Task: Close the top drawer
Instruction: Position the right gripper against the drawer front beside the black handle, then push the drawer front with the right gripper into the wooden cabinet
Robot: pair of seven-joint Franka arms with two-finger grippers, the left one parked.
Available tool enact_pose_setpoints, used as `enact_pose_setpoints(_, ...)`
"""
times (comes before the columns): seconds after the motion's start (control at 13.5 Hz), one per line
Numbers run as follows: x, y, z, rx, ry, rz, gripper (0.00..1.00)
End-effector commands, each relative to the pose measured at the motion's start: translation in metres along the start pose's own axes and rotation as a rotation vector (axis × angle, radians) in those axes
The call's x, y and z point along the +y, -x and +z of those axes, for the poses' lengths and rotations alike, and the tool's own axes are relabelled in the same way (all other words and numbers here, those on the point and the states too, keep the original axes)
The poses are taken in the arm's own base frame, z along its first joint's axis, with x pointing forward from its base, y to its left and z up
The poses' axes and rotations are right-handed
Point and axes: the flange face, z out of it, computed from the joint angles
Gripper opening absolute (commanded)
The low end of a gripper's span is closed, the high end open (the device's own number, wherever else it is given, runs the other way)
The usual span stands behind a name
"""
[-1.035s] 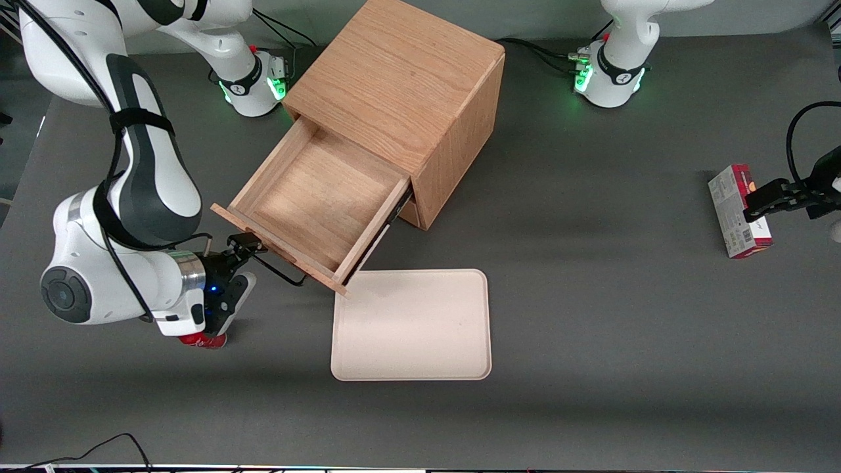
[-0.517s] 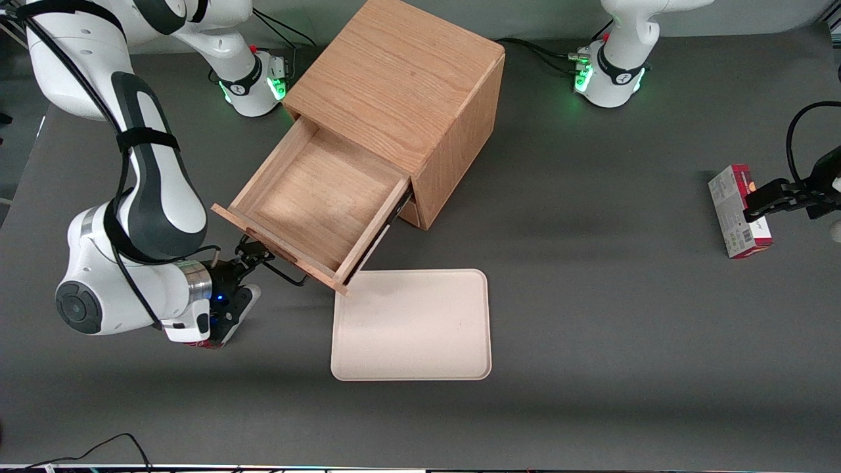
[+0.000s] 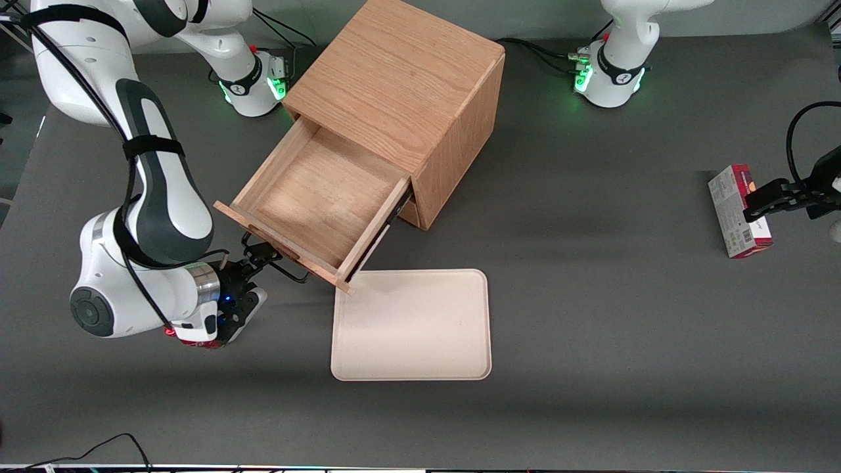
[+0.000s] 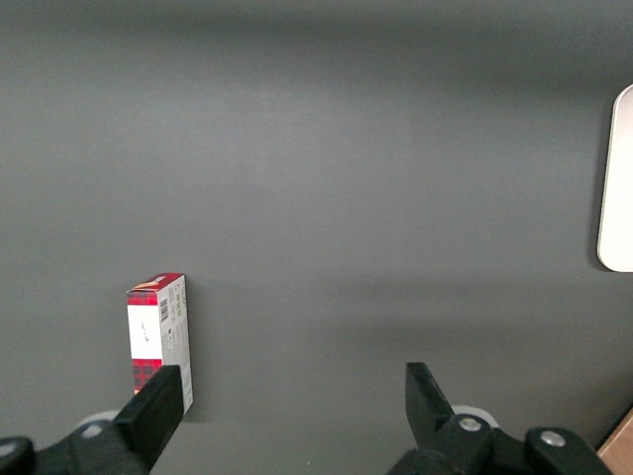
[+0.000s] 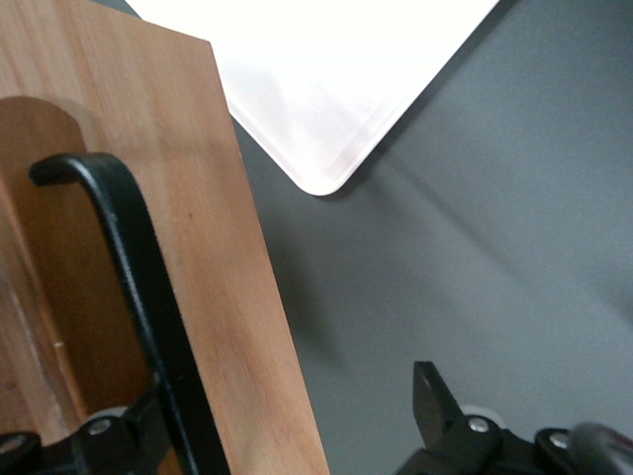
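The top drawer (image 3: 315,197) stands pulled far out of the wooden cabinet (image 3: 401,72), and its shallow tray is bare. A thin black wire handle (image 3: 290,273) runs along its flat front (image 5: 218,297). My right gripper (image 3: 255,258) sits right at that front, on the side nearer the front camera, at the handle's end toward the working arm. In the right wrist view the gripper (image 5: 282,416) is open. One finger (image 5: 119,435) is by the handle (image 5: 138,297); the other finger (image 5: 432,396) hangs over the bare table past the front's edge. The jaws hold nothing.
A beige tray (image 3: 410,325) (image 5: 326,79) lies flat on the table just in front of the drawer's corner, nearer the front camera. A red box (image 3: 739,210) (image 4: 158,336) lies toward the parked arm's end. A small red object (image 3: 194,341) peeks out under my wrist.
My right arm has slid along the drawer front toward the beige tray and closer in, bringing the gripper up against the handle's end. The drawer has barely shifted.
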Motion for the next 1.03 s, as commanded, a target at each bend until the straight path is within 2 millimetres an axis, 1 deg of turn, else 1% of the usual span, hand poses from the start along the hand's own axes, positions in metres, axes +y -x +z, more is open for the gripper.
enact_pose_setpoints(0.0,-0.022,0.011,0.002,0.009,-0.029,0.036,1.0)
enact_pose_setpoints(0.22,-0.033,0.019,0.005,-0.006,-0.035,0.061,1.0)
enact_pose_setpoints(0.52,-0.063,0.026,0.009,-0.009,-0.049,0.094,1.0)
enact_pose_setpoints(0.59,-0.072,0.025,0.014,-0.019,-0.057,0.09,1.0)
enact_pose_setpoints(0.81,-0.084,0.036,0.024,-0.016,-0.064,0.109,1.0)
enact_pose_setpoints(0.96,-0.094,0.04,0.035,-0.027,-0.064,0.12,1.0)
